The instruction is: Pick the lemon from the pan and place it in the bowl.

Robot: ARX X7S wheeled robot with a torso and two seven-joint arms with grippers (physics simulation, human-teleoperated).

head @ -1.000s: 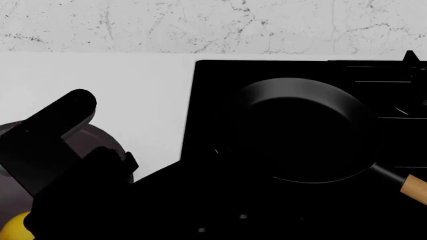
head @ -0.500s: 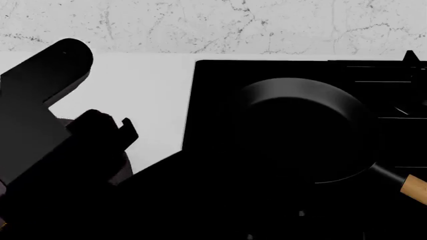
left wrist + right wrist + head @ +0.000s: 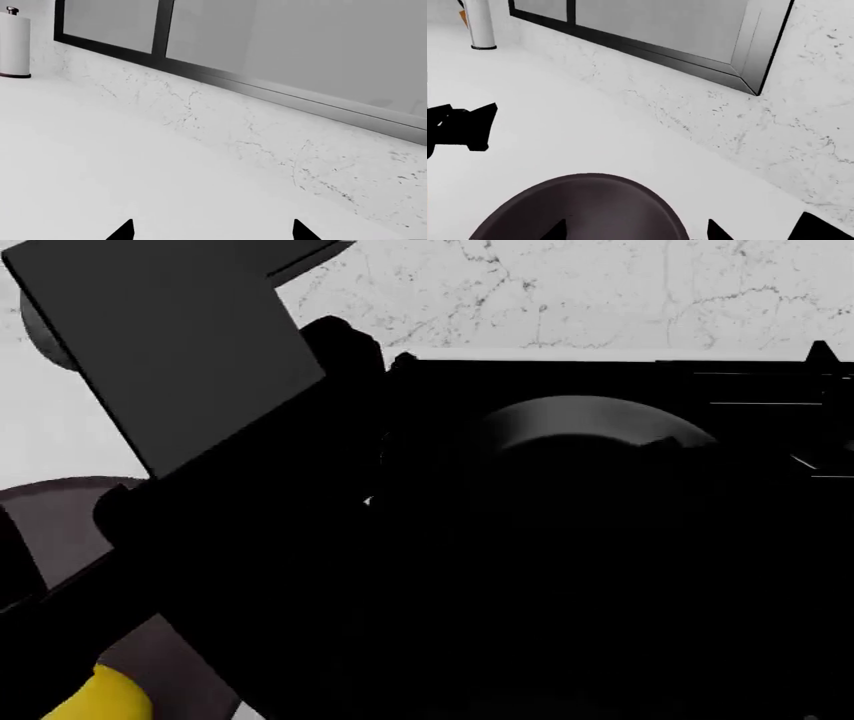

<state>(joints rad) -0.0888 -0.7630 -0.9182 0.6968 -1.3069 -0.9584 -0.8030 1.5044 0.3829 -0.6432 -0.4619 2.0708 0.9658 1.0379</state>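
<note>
The dark brown bowl [image 3: 60,520] stands at the left of the head view, mostly covered by a big dark arm. The yellow lemon [image 3: 102,698] shows at that view's bottom left edge, against the bowl's inside. Only the far rim of the black pan [image 3: 587,422] shows on the cooktop; its handle is hidden. My right gripper [image 3: 637,231] is open just above the bowl [image 3: 587,210], with nothing between its fingertips [image 3: 557,231]. My left gripper [image 3: 213,232] is open over bare white counter, empty.
A black cooktop [image 3: 747,390] fills the right of the head view, with a marbled backsplash [image 3: 601,290] behind it. A paper towel roll [image 3: 13,45] stands far off on the counter. A black arm part [image 3: 460,126] hangs beside the bowl.
The dark arm at the left has swung up and toward the back wall, and dark arm parts now cover most of the pan and its handle. The lemon shows again at the bottom left.
</note>
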